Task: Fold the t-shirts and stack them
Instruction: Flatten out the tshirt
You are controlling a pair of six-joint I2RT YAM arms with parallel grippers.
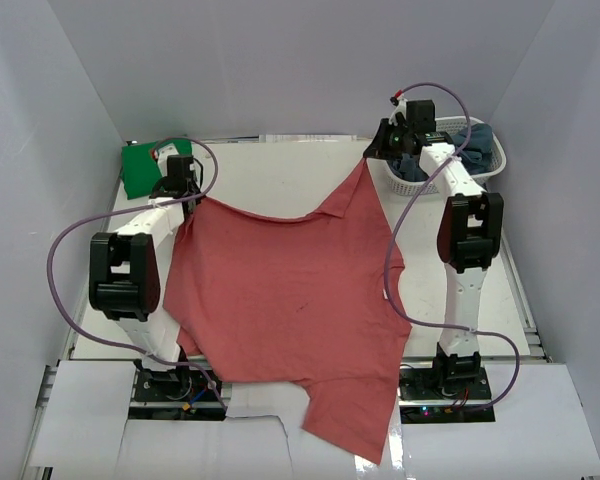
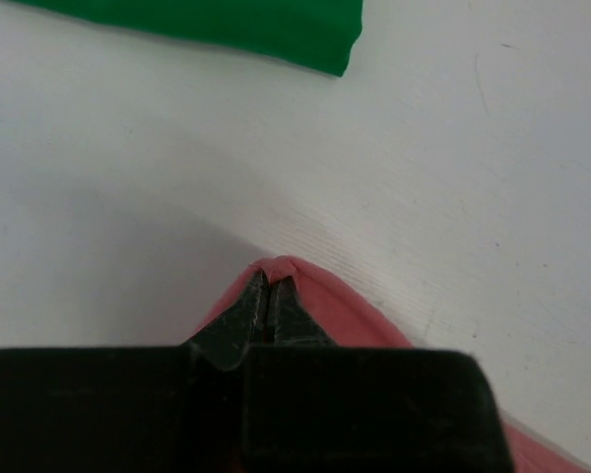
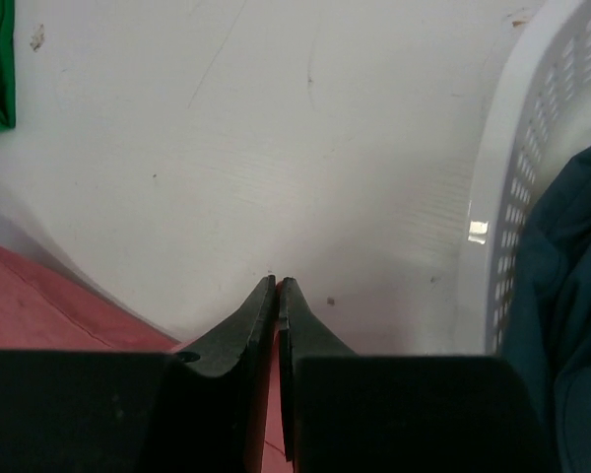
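Soft salmon-red t-shirt [image 1: 290,300] drapes, creased, over my table [image 1: 280,170]. My left hand [image 2: 268,281] and right hand [image 3: 277,284] each clench 1 corner.

No text, label, brand mark, number or sign can be read in any of the three views.
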